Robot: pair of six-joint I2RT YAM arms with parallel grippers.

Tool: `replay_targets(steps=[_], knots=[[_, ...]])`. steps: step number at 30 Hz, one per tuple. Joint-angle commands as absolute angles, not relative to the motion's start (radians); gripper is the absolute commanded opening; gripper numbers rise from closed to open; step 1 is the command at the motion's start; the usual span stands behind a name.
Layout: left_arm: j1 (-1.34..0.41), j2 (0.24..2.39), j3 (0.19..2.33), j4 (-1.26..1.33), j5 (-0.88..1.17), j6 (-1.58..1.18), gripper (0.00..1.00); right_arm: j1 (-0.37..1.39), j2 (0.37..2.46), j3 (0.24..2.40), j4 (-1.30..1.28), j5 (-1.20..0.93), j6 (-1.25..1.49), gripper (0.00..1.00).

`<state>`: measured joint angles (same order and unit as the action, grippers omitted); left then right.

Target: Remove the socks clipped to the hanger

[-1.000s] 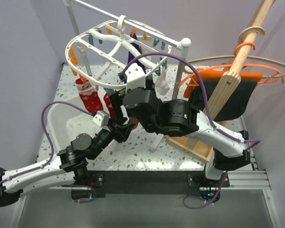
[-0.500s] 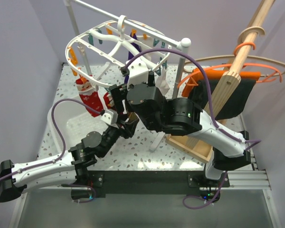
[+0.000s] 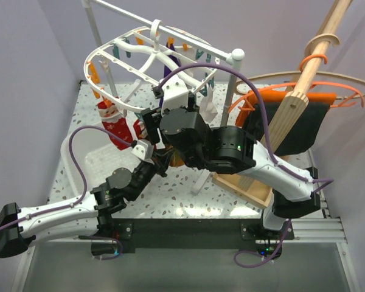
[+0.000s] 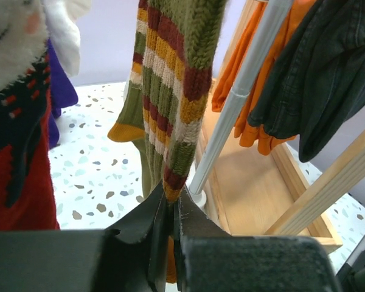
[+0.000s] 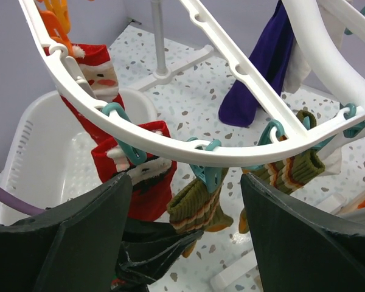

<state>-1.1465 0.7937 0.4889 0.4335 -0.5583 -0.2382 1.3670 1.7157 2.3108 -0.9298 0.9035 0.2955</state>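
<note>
The left fingers (image 4: 163, 210) are pinched shut on the bottom tip of a knitted sock with green, red and yellow stripes (image 4: 176, 91). That sock hangs straight down from a teal plastic clip (image 5: 205, 169) on the near rim of the big white plastic oval hanger (image 5: 243, 149). The right fingers (image 5: 88, 234) are spread wide, one on each side of that clip, and hold nothing. A second striped sock (image 5: 290, 170) hangs just beside it. Two red Santa socks (image 5: 143, 179) hang to the left, by a white plastic tub (image 5: 30, 164) on the speckled bench (image 5: 188, 91). Farther back hangs a dark purple sock (image 5: 264, 61). Off to the right, an orange cloth (image 3: 271, 97) and a black cloth (image 3: 307, 125) hang over a wooden tray (image 3: 246, 185).
</note>
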Motion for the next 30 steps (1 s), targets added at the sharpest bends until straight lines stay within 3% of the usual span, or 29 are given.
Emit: replay_targets(steps=[1,9,30], knots=[[-1.149,0.793,0.541,0.48,-0.514,-0.229,0.0,1.367,1.718,2.296,-0.905,0.942,0.313,0.75],[-1.147,0.796,0.571,0.459,-0.35,-0.268,0.0,1.367,1.73,2.281,-0.896,0.988,0.296,0.72],[-1.149,0.844,0.594,0.451,-0.252,-0.36,0.0,1.367,1.778,2.287,-0.891,1.193,0.221,0.59]])
